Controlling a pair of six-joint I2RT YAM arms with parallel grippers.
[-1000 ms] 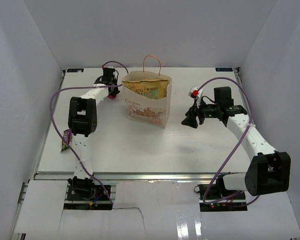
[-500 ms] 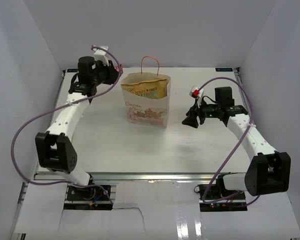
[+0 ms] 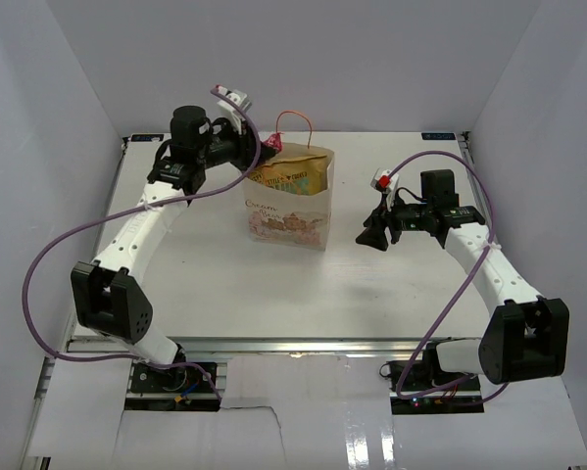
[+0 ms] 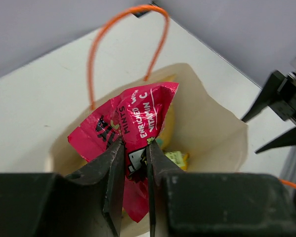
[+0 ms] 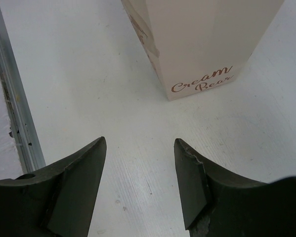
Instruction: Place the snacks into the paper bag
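Observation:
The beige paper bag [image 3: 288, 211] stands upright in the middle of the table, with an orange loop handle [image 3: 295, 122]. The large yellow chip bag [image 3: 293, 176] sticks out of its top. My left gripper [image 3: 264, 150] is shut on the red-pink packet [image 3: 272, 145] and holds it over the bag's left rim. In the left wrist view the packet [image 4: 130, 123] hangs between my fingers above the bag's open mouth [image 4: 212, 133], with a small green packet [image 4: 175, 158] inside. My right gripper [image 3: 369, 235] is open and empty, right of the bag. The M&M's packet is hidden.
White walls enclose the table on three sides. The bag's side with script "Cream Bear" [image 5: 202, 81] shows ahead of my right gripper [image 5: 140, 148]. A metal rail [image 5: 14, 113] runs along the table edge at the left of the right wrist view.
My left arm has swung right from the far left corner with the red-pink packet, bringing it over the bag's mouth. The right arm has not moved.

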